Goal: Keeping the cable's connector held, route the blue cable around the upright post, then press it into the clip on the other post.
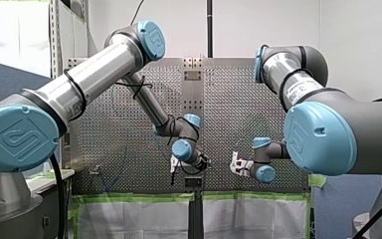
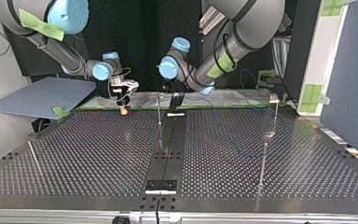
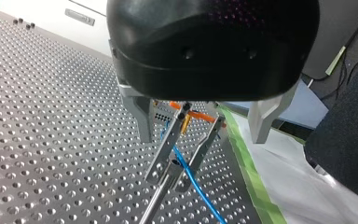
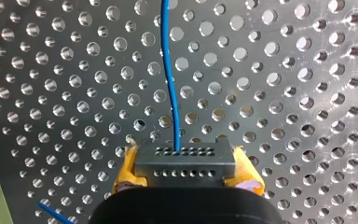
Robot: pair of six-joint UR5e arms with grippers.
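Where the perforated metal table (image 2: 98, 154) meets green tape (image 3: 251, 172), my right gripper (image 4: 186, 172) clamps the dark connector block (image 4: 185, 162) of the thin blue cable (image 4: 170, 79); my left gripper (image 3: 201, 139) stands spread wide.

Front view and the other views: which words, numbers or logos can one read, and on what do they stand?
"UR" logo: on the blue cap of my left arm.
Sticker on my right arm: too small to read.
Plate on the table: too small to read.
Label beyond the table, left wrist view: blurred.
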